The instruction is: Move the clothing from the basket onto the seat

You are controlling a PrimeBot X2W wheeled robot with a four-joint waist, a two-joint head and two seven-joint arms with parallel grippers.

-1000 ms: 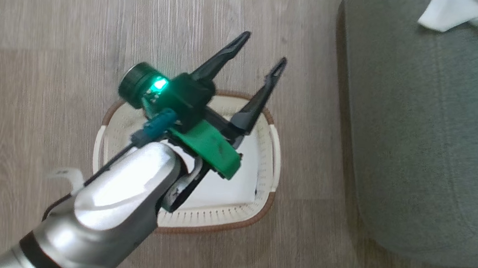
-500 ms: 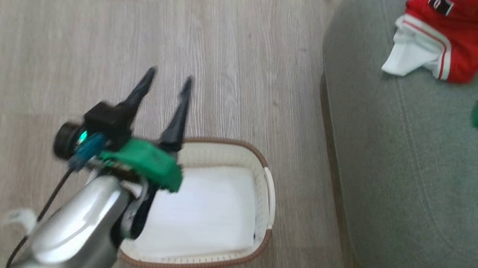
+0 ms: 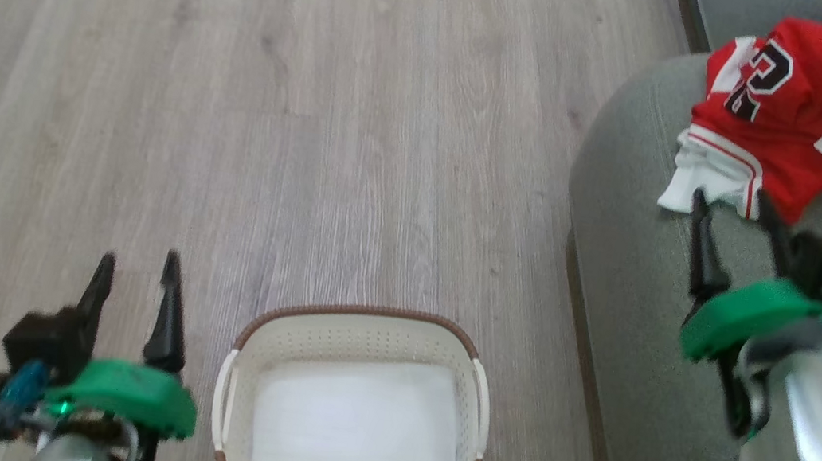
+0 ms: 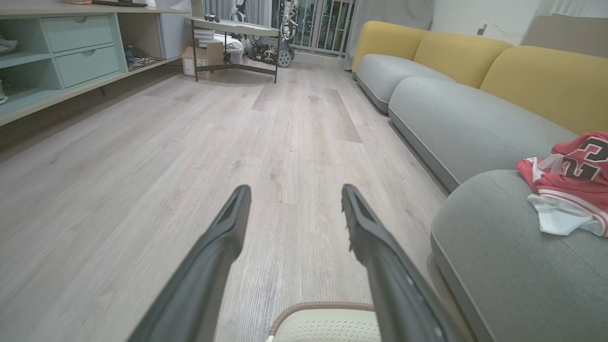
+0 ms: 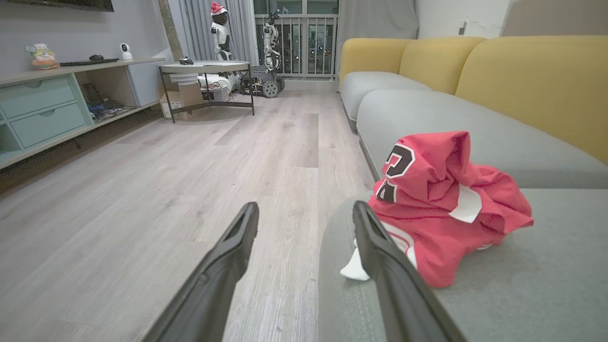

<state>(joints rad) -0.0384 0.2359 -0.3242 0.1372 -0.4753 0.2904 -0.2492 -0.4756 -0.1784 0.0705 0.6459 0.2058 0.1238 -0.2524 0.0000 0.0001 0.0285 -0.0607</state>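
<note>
Lying on the seat [image 3: 633,310], the clothing [image 3: 797,116] sits just past the right gripper [image 3: 732,198], spread empty like the left gripper [image 3: 139,258].

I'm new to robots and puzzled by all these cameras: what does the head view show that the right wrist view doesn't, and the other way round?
Head view: the white basket and the left pincer, open beside it. Right wrist view: yellow sofa backs, a drawer unit and a round table across the room. Both: the red jersey lying on the grey seat, the wooden floor and the open right pincer.
</note>
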